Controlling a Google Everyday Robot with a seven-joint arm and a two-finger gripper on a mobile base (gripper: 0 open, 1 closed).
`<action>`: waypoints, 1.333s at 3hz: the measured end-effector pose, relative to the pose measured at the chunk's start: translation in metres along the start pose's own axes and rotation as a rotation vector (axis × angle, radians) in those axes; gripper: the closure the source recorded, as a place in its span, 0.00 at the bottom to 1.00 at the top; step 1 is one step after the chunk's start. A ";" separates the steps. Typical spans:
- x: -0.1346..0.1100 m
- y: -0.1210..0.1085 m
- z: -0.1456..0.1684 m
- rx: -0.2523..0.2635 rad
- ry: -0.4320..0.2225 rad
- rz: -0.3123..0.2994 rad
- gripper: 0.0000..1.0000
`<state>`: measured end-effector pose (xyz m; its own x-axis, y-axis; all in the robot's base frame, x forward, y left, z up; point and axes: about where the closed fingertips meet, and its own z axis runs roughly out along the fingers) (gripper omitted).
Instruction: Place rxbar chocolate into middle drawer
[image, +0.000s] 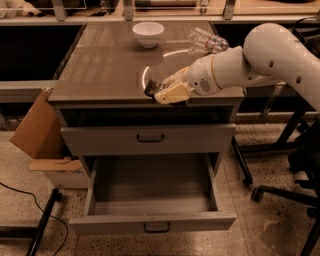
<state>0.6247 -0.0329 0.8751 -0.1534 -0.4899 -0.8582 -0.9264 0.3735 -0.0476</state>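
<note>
My gripper (161, 93) hangs over the front edge of the cabinet top, at its middle. Its cream fingers (172, 92) are shut on the rxbar chocolate (150, 89), a small dark bar that sticks out past the fingertips, toward the left of the view. The white arm reaches in from the right. The middle drawer (152, 222) is pulled out wide open below, with a plain box and a low front panel with a dark handle. It lies further forward than the gripper, lower in the view. A taller closed drawer front (150, 138) sits between the cabinet top and the open drawer.
A white bowl (148, 33) stands at the back of the cabinet top (100, 70). A clear plastic bottle (207, 42) lies back right, by the arm. A cardboard box (35, 132) leans at the cabinet's left. Chair legs with wheels (272, 192) stand on the right; a cable (30, 197) runs on the floor at left.
</note>
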 end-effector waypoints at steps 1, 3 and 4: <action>0.024 0.019 0.018 -0.059 0.038 0.065 1.00; 0.040 0.031 0.017 -0.055 0.084 0.071 1.00; 0.064 0.055 0.010 -0.045 0.164 0.090 1.00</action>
<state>0.5673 -0.0357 0.8122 -0.2872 -0.5794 -0.7627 -0.9202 0.3881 0.0516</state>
